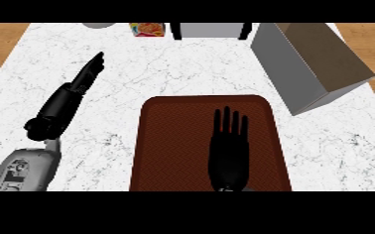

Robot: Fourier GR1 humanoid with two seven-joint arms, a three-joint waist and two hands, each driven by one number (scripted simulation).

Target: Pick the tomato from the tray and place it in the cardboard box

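Observation:
A dark red-brown tray (168, 144) lies on the white marble counter, low in the middle of the head view. My right hand (230, 151) is spread flat over the tray's right half, open, with its fingers straight and pointing away from me. No tomato shows anywhere; I cannot tell whether the hand hides it. The cardboard box (311, 64) stands at the upper right, just beyond the tray's far right corner, with grey walls and a brown face. My left hand (89, 72) rests on the counter at the left, fingers straight, well clear of the tray.
Along the counter's far edge sit a colourful packet (149, 29), a grey block in a black frame (211, 30) and part of a grey round object (99, 25). Bare marble (183, 69) lies between the tray and these things.

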